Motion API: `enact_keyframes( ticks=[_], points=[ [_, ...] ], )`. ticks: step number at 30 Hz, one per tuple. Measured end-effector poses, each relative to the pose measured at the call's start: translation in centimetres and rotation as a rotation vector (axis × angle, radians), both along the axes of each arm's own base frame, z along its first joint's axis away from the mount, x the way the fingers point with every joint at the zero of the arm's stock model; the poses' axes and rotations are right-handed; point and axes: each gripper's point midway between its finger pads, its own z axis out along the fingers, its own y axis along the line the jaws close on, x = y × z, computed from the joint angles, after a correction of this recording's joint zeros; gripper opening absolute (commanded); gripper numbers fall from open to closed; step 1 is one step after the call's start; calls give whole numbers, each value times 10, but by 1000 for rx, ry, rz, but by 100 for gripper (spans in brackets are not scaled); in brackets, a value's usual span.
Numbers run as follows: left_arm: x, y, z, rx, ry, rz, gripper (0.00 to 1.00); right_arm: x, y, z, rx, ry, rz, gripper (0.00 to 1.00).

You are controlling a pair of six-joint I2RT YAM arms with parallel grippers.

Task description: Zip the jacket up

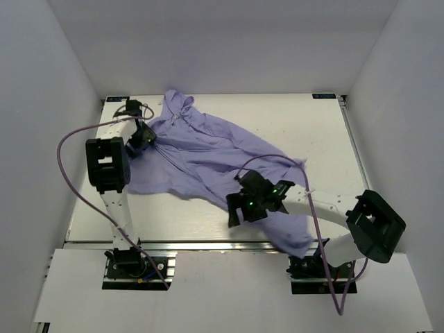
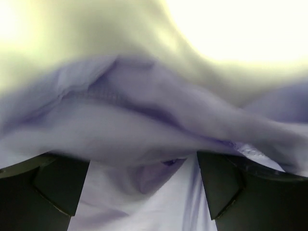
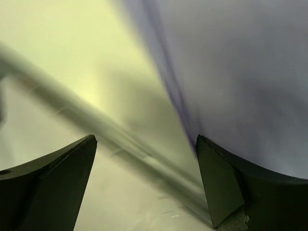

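Jacket crumpled on table; R cable prob. over it.

White table, metal rail along near edge; white walls enclose three sides.

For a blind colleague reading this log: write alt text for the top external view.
A lavender jacket lies rumpled diagonally across a white table, hood toward the far left. The left gripper sits at the fabric's edge below the hood; the right gripper hangs over the jacket's near edge.
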Motion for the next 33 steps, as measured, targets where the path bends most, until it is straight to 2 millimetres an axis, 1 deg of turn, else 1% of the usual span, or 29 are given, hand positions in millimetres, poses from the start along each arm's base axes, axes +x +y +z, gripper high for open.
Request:
enact_keyframes(
  ticks=[1,2,3,4,5,6,7,8,9,10,11,12,14,15,16,18,19,20,21,23,25,27,28,30,31,32,33],
  points=[
    [21,12,-1,10,-18,16,98,-12,15,7,31,6,67,89],
    [44,24,1,20,-44,22,97,-24,33,18,72,8,150,89],
    [64,31,5,23,-69,21,97,-33,52,31,123,2,227,89],
    [91,34,9,10,-113,4,97,-37,69,46,176,-7,284,89],
    [113,33,12,-4,-159,-17,97,-36,82,59,224,-28,321,89],
    [130,29,15,-23,-200,-42,97,-31,91,73,263,-56,342,89],
    [142,22,19,-39,-231,-76,97,-21,97,86,295,-82,343,89],
    [147,12,21,-54,-245,-113,97,-10,99,96,319,-110,334,89],
    [148,1,26,-60,-254,-152,98,7,99,104,334,-139,307,89],
    [149,-11,31,-61,-265,-189,98,26,93,110,337,-164,267,89],
    [147,-24,38,-55,-275,-228,98,44,87,114,332,-187,226,89],
    [141,-39,46,-50,-276,-268,98,67,77,116,313,-214,171,89],
    [127,-72,71,-36,-292,-347,98,111,55,115,239,-266,66,89],
    [120,-83,84,-27,-302,-374,98,130,45,112,190,-295,22,89],
    [111,-98,102,-19,-324,-404,98,148,36,108,129,-325,-15,89],
    [95,-116,135,-10,-369,-438,98,172,23,98,18,-363,-48,89],
    [84,-118,151,-5,-390,-439,98,181,17,91,-44,-378,-58,89],
    [76,-116,162,1,-403,-433,98,188,12,84,-85,-384,-67,89],
    [66,-110,172,12,-415,-414,98,193,5,77,-132,-385,-73,89],
    [47,-92,185,34,-419,-354,98,202,-6,63,-207,-381,-82,89],
    [28,-74,183,54,-397,-292,98,208,-22,48,-285,-368,-95,88],
    [13,-62,171,63,-352,-246,98,211,-35,37,-345,-360,-101,88],
    [7,-60,163,61,-326,-235,98,212,-41,32,-376,-354,-107,87],
    [-7,-64,138,42,-274,-239,98,213,-50,27,-416,-355,-113,85],
    [-12,-67,130,34,-254,-245,98,213,-53,25,-433,-356,-110,84],
    [-24,-78,110,13,-209,-269,98,214,-55,24,-442,-357,-112,84],
    [-34,-87,96,-1,-177,-291,98,215,-58,23,-449,-357,-116,81]
  ],
)
